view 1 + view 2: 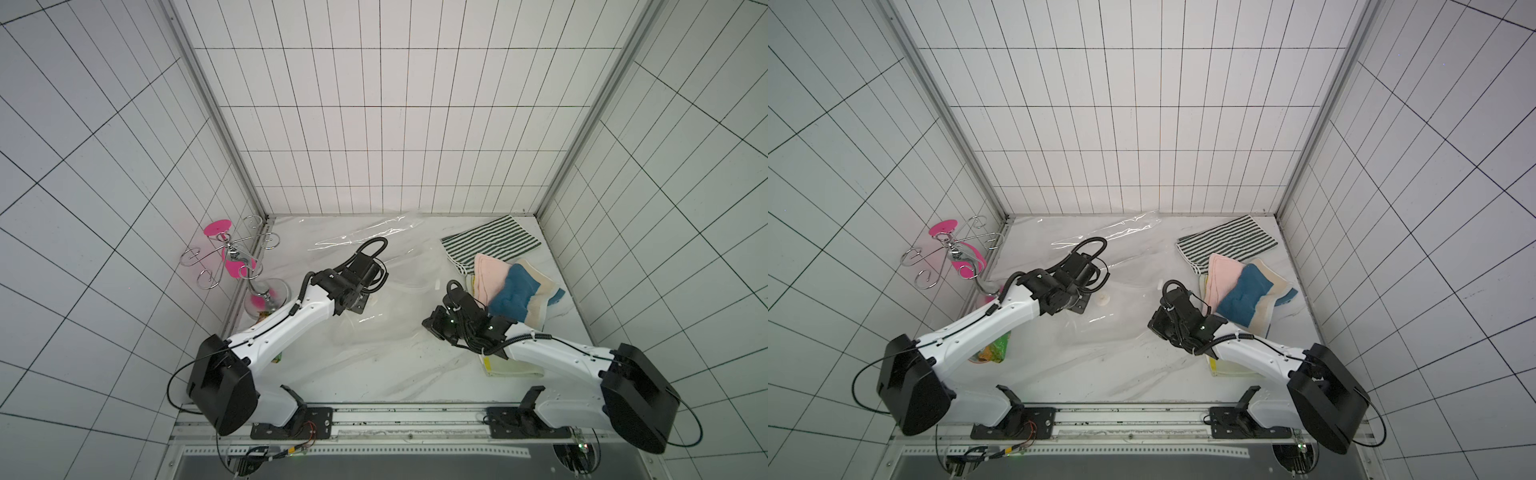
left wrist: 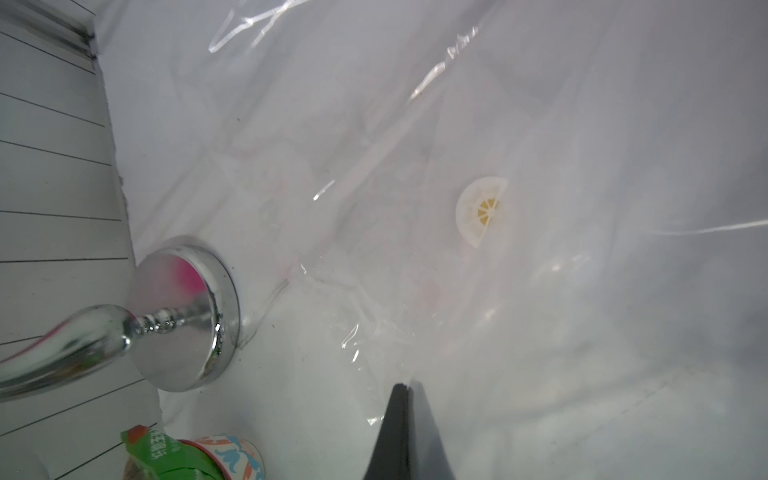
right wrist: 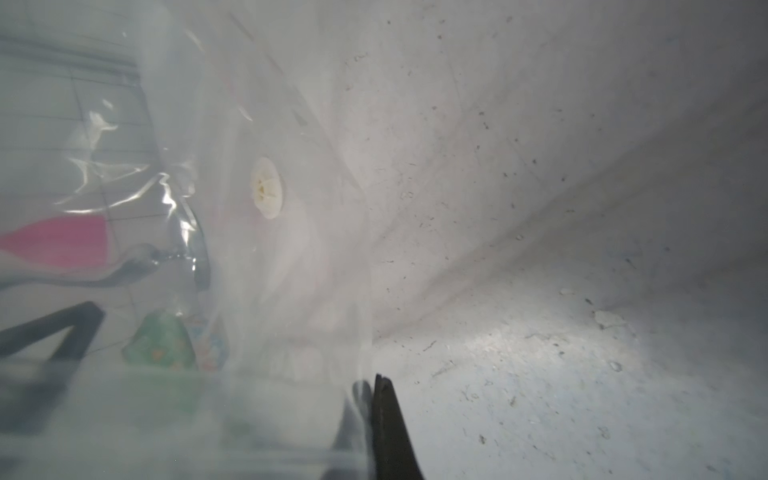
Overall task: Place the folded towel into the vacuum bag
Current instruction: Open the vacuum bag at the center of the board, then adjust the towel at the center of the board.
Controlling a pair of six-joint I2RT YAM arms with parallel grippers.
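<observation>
Fingers (image 2: 395, 428) of the left gripper (image 2: 409, 384): pressed flat together, with a sheet of the vacuum bag (image 2: 540, 124) nipped between them; 1 finger is seen dark and bare, the other grey through the film.
Fingers (image 3: 390, 432) of the right gripper (image 3: 372, 380): closed likewise on the bag's film, 1 finger veiled by plastic and 1 left bare.
Vacuum bag: spread crinkled over the middle of the table (image 1: 374, 386) in both top views, between the 2 arms and reaching back toward the rear wall; its film is lifted where it is gripped.
Valve (image 2: 482, 210): a round white disc with a yellow centre, set in the bag's film and seen by both wrist cameras.
Towels: 4 are counted, all on the right of the table and outside the bag.
Striped towel (image 1: 490, 239): laid nearest the rear wall.
Pink towel (image 1: 488, 278): overlapped by the blue and cream towel (image 1: 515, 291), just behind the right wrist.
Pale yellow towel (image 1: 511, 368): partly covered by the right forearm.
Towel meant by the task: cannot be told from these views.
Chrome stand (image 1: 232, 257): placed at the left edge of the table, about midway between front and back, with pink discs on it; its round base is just beside the bag's edge.
Green snack packet (image 1: 994, 351): partly hidden under the left forearm.
</observation>
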